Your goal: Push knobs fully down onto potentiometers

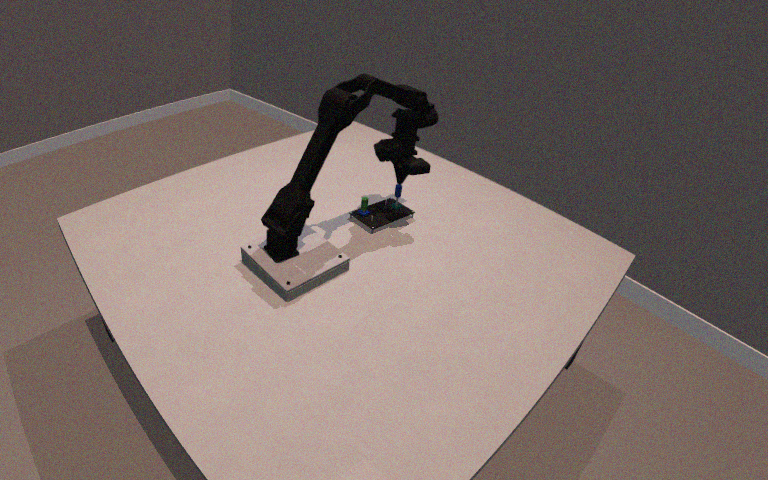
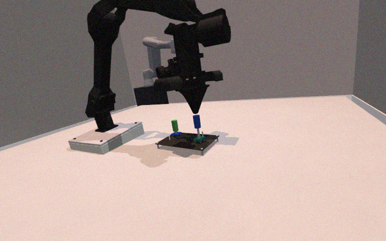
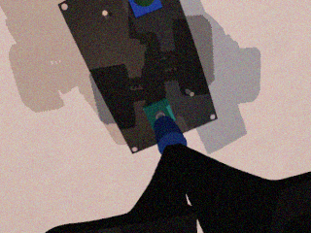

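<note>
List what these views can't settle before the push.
- Contact: exterior shows a sliver between claw and blue knob; too fine to confirm.
- Wrist view: claw covers the blue knob's top.
- Top view: board too small for detail.
- Green knob hides its shaft.

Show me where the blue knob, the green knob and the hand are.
blue knob (image 2: 196, 121): exterior view, middle of its side.
green knob (image 2: 174, 125): exterior view, middle of its side.
hand (image 2: 194, 109): exterior view, shut fingertips just above the blue knob.

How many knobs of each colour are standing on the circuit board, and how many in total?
Green knob: 1
Blue knob: 1
Total: 2 knobs on the circuit board
</note>
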`<state>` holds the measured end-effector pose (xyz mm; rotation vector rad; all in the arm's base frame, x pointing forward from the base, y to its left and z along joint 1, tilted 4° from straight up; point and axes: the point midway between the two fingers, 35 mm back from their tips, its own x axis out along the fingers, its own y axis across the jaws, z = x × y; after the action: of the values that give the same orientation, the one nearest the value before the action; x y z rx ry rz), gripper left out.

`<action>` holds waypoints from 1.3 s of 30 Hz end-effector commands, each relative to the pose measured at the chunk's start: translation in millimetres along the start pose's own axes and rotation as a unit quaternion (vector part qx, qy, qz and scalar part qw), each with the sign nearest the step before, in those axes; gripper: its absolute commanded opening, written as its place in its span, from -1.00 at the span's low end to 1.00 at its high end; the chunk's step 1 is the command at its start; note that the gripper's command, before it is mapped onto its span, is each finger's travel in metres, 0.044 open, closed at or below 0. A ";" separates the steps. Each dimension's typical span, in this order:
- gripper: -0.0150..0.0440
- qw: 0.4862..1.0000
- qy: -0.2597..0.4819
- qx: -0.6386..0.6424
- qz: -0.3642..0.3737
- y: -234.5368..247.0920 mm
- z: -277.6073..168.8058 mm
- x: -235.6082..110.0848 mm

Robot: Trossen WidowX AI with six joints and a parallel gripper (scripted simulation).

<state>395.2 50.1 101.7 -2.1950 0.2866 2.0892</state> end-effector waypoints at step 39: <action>-0.49 1.000 -0.001 -0.002 -0.002 -0.7 0.3 5.7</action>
<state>395.5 49.7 95.8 -2.1955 0.2864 2.0886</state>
